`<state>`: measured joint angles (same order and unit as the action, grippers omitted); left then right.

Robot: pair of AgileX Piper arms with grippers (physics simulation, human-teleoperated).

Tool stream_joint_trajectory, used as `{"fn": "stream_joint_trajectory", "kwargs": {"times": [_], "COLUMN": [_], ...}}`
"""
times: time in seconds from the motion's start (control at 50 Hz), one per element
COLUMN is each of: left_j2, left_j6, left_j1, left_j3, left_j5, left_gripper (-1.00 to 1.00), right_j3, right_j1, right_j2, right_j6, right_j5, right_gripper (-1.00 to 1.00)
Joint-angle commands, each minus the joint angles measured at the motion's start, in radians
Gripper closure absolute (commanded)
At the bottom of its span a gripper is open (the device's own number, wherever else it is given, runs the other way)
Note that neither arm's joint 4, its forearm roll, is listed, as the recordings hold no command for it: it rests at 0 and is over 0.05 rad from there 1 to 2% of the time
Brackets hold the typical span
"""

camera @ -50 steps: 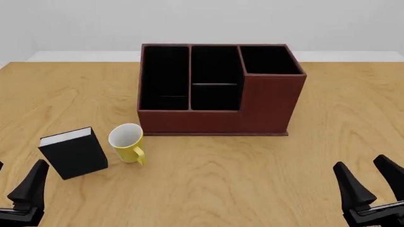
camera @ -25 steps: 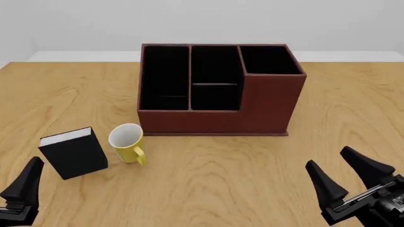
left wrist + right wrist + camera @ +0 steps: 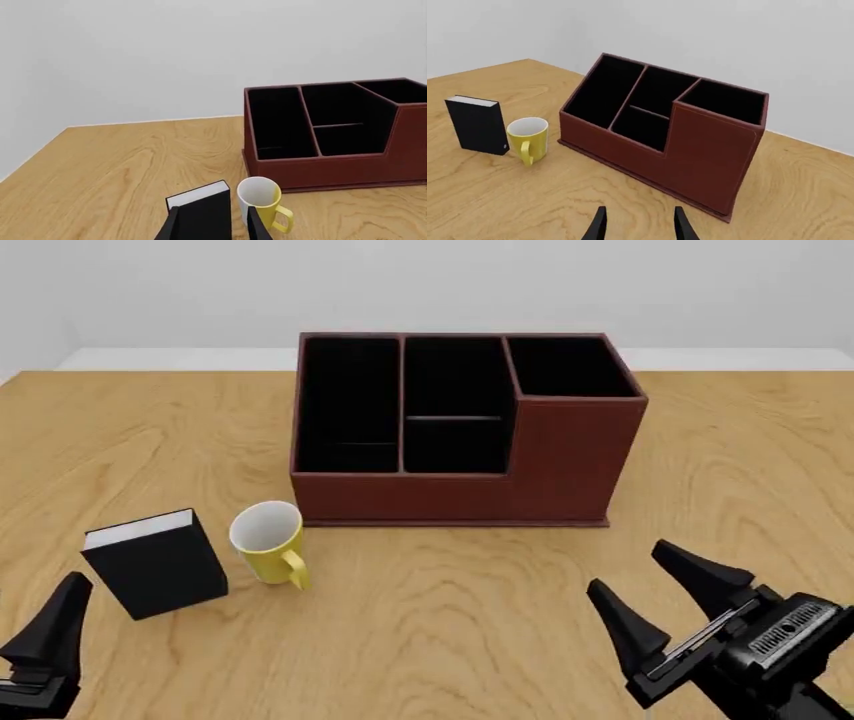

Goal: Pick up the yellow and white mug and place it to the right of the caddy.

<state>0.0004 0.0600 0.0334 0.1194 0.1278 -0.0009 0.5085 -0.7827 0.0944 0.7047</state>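
The yellow and white mug (image 3: 271, 543) stands upright on the table in front of the caddy's left end, handle facing me. The caddy (image 3: 534, 475) is a dark red-brown box with black compartments at the table's middle. My right gripper (image 3: 634, 572) hangs open and empty over the near right of the table, well to the right of the mug. The right wrist view shows the mug (image 3: 528, 137) and the caddy (image 3: 694, 145) far ahead of the gripper (image 3: 639, 221). My left gripper (image 3: 212, 222) is open at the near left, in front of the mug (image 3: 260, 197).
A small black book (image 3: 158, 565) with white pages stands just left of the mug, between it and my left gripper's finger (image 3: 56, 620). Bare wooden tabletop (image 3: 734, 490) lies to the right of the caddy. The table's far edge runs behind the caddy.
My right gripper has moved left and forward over the table and turned, still open. The left gripper has barely moved. The mug, book and caddy have not moved.
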Motion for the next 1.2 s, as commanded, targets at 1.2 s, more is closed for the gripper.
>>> {"fn": "stream_joint_trajectory", "kwargs": {"times": [1.2], "left_j2": [0.0], "left_j6": [0.015], "left_j1": [-0.033], "left_j3": [0.159], "left_j5": [0.132], "left_gripper": [-1.0], "right_j3": [-0.174], "right_j1": [0.254], "right_j2": [-0.728], "right_j6": [0.011], "right_j5": [0.514], "right_gripper": [-1.0]}}
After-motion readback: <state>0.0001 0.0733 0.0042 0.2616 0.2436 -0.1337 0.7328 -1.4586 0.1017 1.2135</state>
